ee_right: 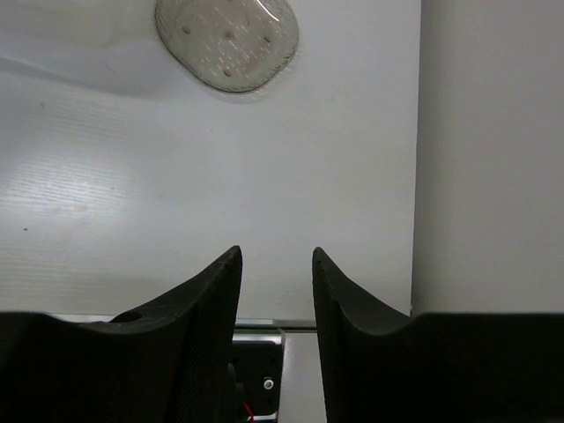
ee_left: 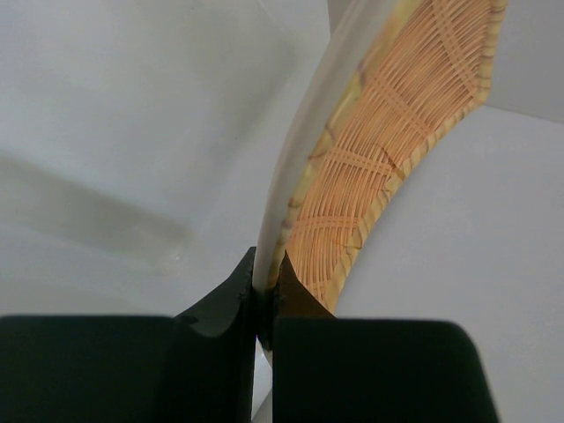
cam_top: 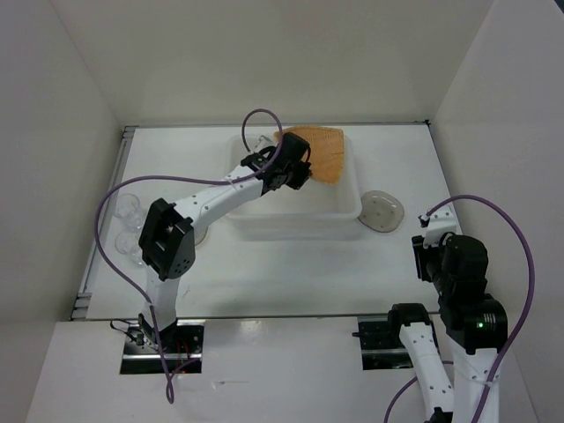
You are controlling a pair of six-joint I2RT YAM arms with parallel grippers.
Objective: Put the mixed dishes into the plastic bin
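Holding: left hand (ee_left: 264,275) clamped on the rim of the orange plate (ee_left: 388,150).
Orange plate: on edge and tilted over the far part of the bin (cam_top: 291,222), its long axis running up and away from the hand.
Right hand (ee_right: 275,264): jaws apart, empty.
Speckled plate (ee_right: 227,40): flat on the bench (cam_top: 291,282) just right of the bin, straight ahead of the right hand, the nearer arm.
Next, likely: lower the orange plate, let go.
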